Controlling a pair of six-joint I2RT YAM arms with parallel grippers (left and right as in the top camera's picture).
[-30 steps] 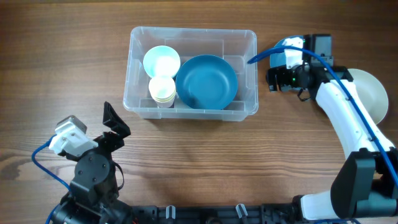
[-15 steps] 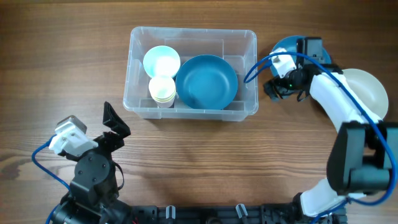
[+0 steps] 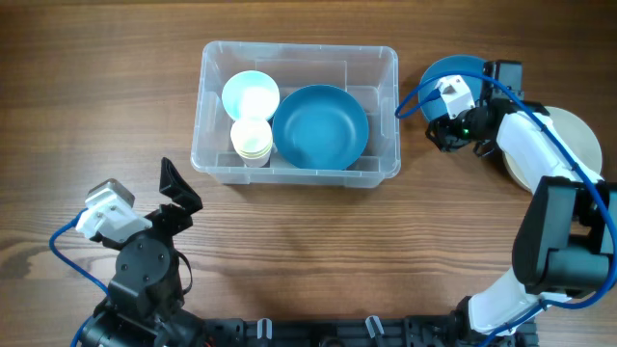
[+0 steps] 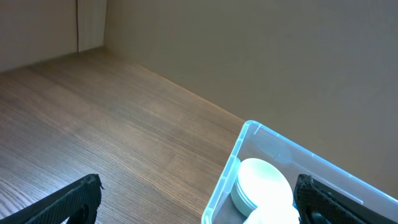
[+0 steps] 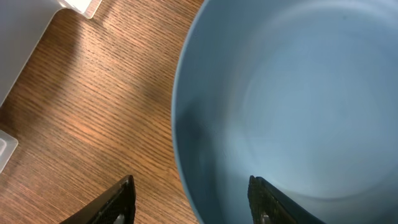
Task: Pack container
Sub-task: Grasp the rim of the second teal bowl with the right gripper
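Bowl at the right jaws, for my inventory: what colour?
The bowl is blue, clearest in the right wrist view.

Ovhd top-down — L wrist shares container.

Left hand: fingers wide apart at lower edge | container: clear corner on desk, lower right | contents: stacked white bowls inside, near corner | backdrop: plain beige wall

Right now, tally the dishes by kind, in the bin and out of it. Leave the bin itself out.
Blue bowls: 2
White dishes: 2
Cup stack: 1
Total: 5
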